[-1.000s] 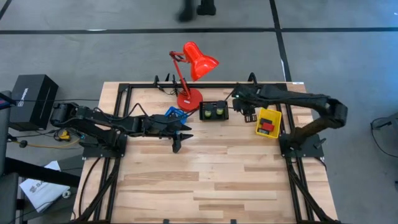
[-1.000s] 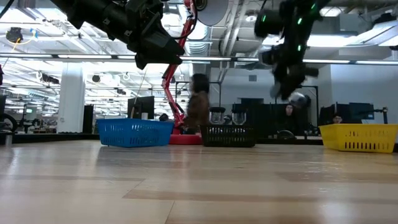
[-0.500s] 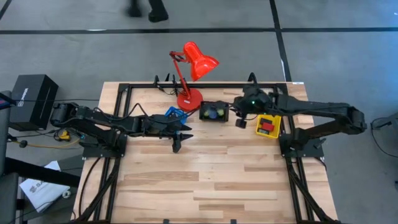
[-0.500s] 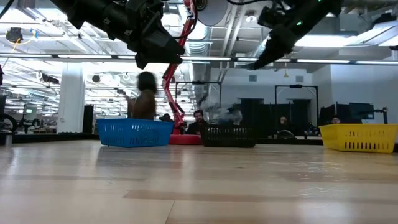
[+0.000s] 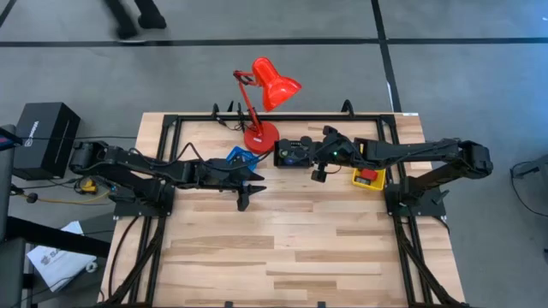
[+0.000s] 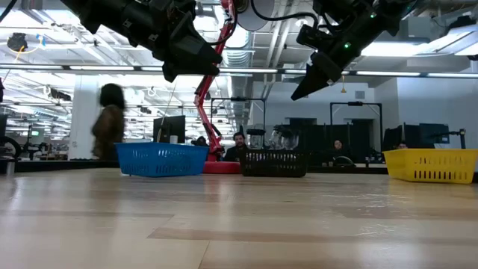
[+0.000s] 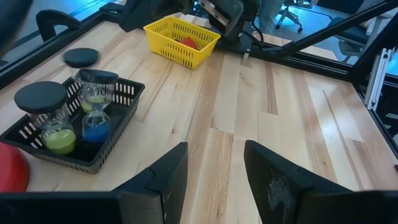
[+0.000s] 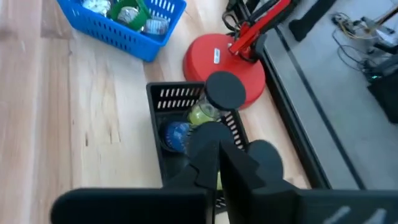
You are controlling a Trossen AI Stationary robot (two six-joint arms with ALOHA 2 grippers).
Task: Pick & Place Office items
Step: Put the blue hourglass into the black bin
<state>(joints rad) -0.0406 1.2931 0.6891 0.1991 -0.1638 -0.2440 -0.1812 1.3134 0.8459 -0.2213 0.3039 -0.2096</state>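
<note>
Now right end effector (image 5: 318, 175) shut, black bin (image 5: 294, 154) reached

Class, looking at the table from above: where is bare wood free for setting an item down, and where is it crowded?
Free: the wide wood in front of both arms. Crowded: the back edge, where blue bin, lamp base, black bin and yellow bin sit in a row.

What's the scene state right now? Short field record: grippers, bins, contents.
left gripper: open, empty, raised over the table near the blue bin
right gripper: shut, empty, above the black bin
black bin contents: sand timers with black caps, green and blue sand
yellow bin: holds a red item
lamp: standing behind the bins
</note>
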